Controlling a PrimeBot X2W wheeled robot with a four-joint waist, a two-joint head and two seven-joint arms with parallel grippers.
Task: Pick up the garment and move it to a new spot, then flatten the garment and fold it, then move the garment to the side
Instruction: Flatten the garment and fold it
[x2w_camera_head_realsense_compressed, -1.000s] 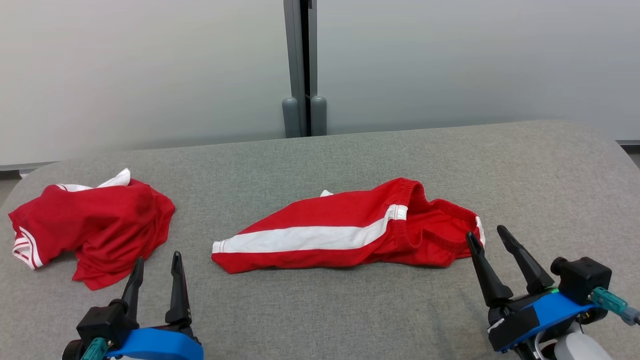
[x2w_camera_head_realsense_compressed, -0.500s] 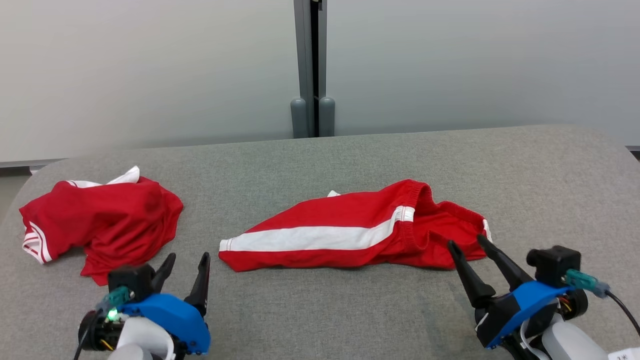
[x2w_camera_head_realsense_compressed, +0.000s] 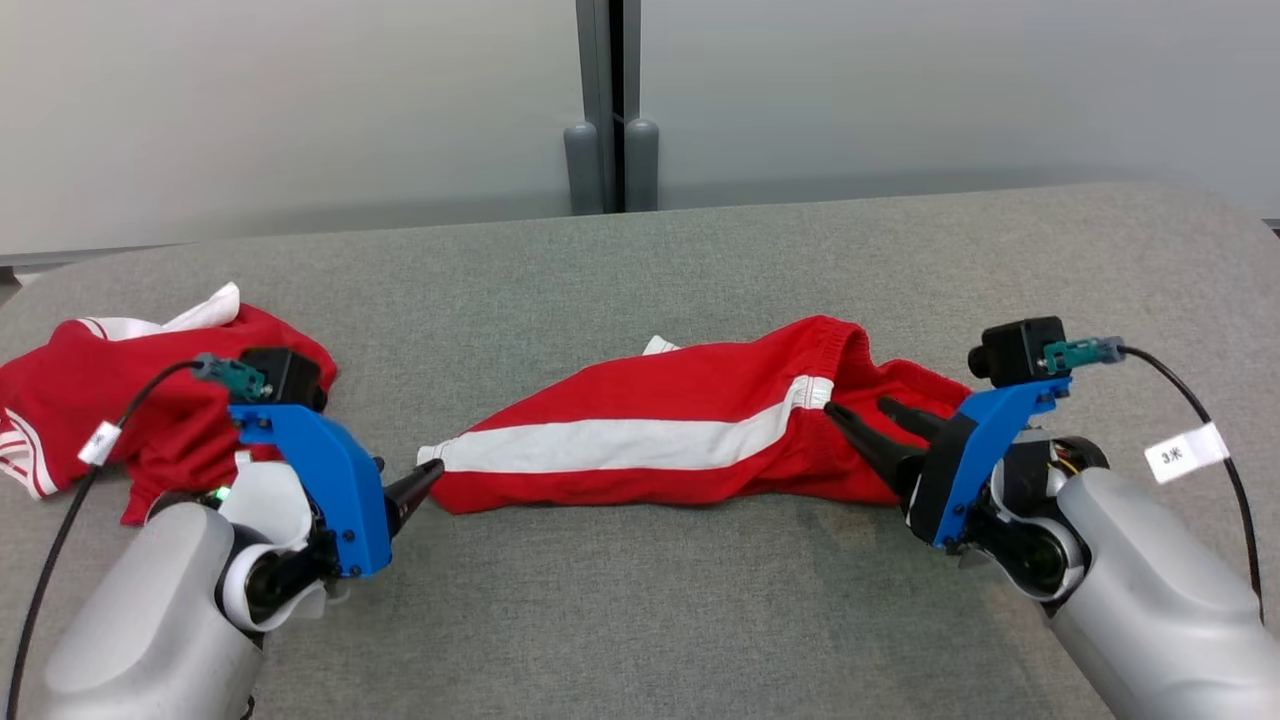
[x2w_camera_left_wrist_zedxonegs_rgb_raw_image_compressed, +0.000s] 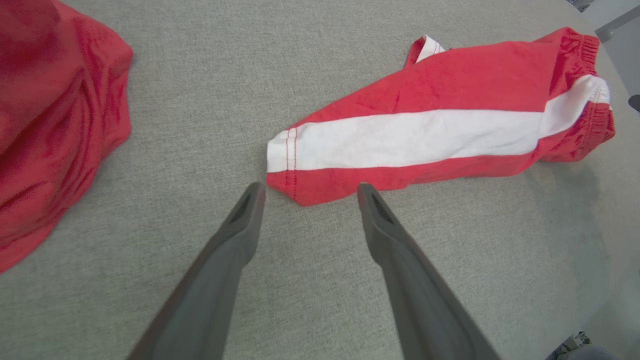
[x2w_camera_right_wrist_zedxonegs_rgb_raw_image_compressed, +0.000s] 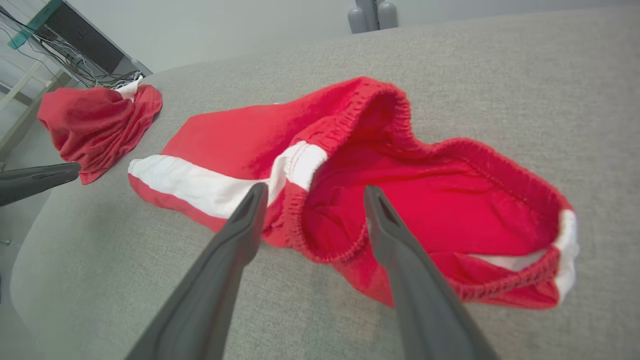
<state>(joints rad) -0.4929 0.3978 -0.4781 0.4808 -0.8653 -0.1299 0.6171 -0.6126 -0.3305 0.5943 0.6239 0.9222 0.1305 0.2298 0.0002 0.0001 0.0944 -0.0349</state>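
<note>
Red shorts with a white side stripe lie crumpled across the middle of the grey table. My left gripper is open, low at the leg hem on the shorts' left end. In the left wrist view the hem corner lies just beyond the gap of the open left gripper. My right gripper is open at the elastic waistband on the right end. In the right wrist view the right gripper straddles the near waistband edge, holding nothing.
A second red garment with white trim is bunched at the table's left, behind my left wrist. A grey post stands against the wall beyond the far edge. Bare table lies in front of the shorts and to their far right.
Both arms have reached forward and inward, bringing the open grippers from the near table edge to the two ends of the shorts. The head camera has also shifted.
</note>
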